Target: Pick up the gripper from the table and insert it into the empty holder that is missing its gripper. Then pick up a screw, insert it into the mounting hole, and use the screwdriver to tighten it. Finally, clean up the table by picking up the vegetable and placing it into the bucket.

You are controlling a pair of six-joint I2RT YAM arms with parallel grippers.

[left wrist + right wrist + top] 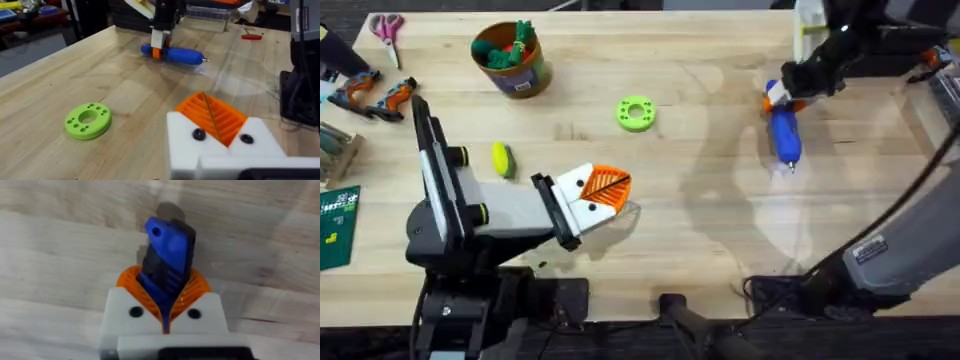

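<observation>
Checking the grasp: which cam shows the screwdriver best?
Right wrist: the right gripper is shut on the screwdriver, close up. Overhead shows it lying on the table; left wrist shows it far off, side-on.

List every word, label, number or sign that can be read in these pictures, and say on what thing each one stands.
No text can be read for certain.
Bucket: its label is too blurred to read.
Green board at the table's left edge: pale marks, too small to read.
Right arm: a pale sticker, too small to read.
Screwdriver, held in the right gripper: no marking shows.
Green ring: no marking shows.
</observation>
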